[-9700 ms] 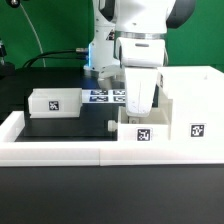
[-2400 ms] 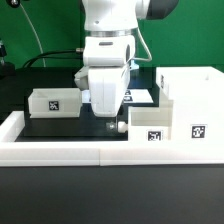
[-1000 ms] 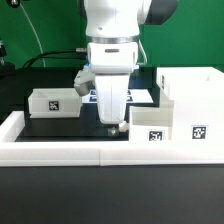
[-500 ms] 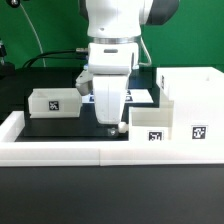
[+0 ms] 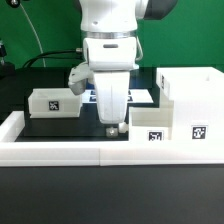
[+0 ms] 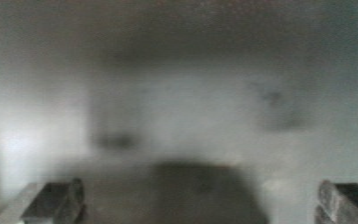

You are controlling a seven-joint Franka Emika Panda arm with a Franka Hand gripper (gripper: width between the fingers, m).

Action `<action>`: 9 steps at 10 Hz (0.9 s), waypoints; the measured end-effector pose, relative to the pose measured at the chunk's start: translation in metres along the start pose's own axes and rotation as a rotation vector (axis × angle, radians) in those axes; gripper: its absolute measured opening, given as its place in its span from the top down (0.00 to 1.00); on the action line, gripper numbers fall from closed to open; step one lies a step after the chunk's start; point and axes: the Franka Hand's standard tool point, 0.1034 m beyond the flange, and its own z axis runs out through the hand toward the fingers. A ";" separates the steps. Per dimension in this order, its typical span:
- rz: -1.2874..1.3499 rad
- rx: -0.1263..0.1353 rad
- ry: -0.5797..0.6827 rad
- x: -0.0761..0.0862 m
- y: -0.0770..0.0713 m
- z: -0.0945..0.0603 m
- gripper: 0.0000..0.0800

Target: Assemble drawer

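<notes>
The gripper (image 5: 113, 126) hangs low over the black table (image 5: 60, 126), fingers (image 6: 55, 203) spread wide. One drawer box (image 5: 55, 101) sits at its ten o'clock. The second box (image 5: 150, 128) is just beside it at three o'clock, against the housing (image 5: 190, 92).

From where I stand I count one arm (image 5: 108, 20), one housing (image 5: 190, 95) and two small boxes, a left box (image 5: 55, 95) and a right box (image 5: 140, 136). Several tags (image 5: 55, 104) show. One border wall (image 5: 60, 152).

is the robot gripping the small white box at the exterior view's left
No, that small white box stands well apart from the gripper, which is low beside the other small box.
</notes>
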 end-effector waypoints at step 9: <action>0.086 -0.004 -0.041 0.014 -0.002 0.001 0.19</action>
